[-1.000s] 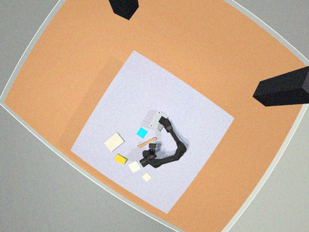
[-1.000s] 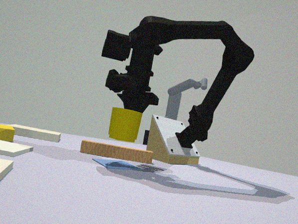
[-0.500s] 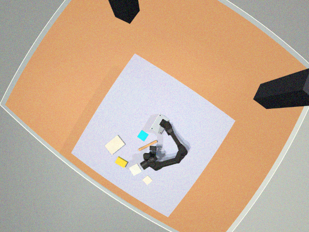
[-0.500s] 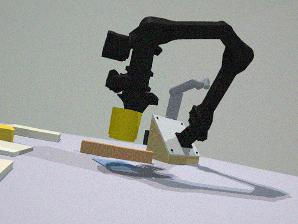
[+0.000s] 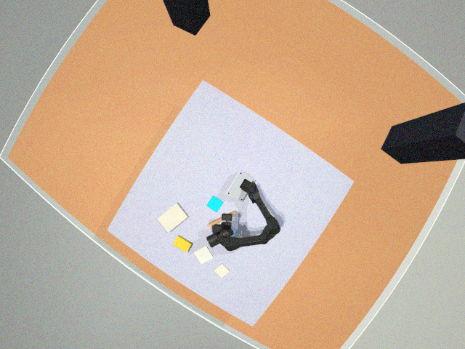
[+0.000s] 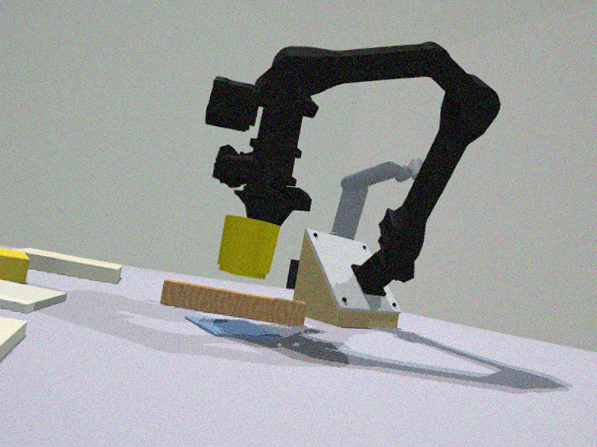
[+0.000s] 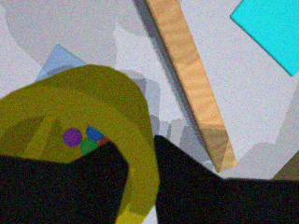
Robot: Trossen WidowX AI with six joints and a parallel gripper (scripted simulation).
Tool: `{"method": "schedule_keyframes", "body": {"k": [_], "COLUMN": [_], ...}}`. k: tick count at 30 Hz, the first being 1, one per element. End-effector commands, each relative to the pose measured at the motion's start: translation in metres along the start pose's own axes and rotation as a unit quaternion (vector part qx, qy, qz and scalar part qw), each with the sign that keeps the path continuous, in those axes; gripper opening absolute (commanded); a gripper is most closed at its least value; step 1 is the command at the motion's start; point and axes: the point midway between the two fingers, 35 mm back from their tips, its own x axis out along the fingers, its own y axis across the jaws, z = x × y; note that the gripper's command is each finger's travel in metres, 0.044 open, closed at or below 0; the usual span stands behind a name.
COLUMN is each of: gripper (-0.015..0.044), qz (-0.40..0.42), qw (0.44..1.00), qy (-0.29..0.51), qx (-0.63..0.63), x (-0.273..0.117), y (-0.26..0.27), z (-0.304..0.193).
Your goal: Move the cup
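Claw [image 6: 260,216] pinching rim of yellow cup [image 6: 247,246], one finger inside the wall, one outside; fingertips hidden in the exterior view by the cup. Cup held upright, long axis vertical, mouth up, clear of the surface [image 6: 278,422] above the wooden bar [image 6: 232,302]. Cup hidden under the arm in the top view. Marbles [image 7: 84,140] partly cut off by the inner finger in the wrist view: purple, green, blue, a sliver of red. Pale blue pad [image 6: 241,328] mostly in shadow, just in front of the bar in the exterior view. Cyan pad [image 5: 214,203] on the bar's other side, cropped at the wrist view's edge.
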Motion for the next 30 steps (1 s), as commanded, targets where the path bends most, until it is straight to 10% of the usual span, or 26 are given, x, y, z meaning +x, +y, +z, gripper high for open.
{"method": "schedule_keyframes", "body": {"k": [1,30], "gripper": [0.0,0.0], "qz": [-0.003,-0.004], "qw": [1.0,1.0], "qy": [0.0,-0.001], "qx": [0.001,0.001], "x": [0.0,-0.004], "y": [-0.012,-0.078], "z": [0.007,0.05]}}
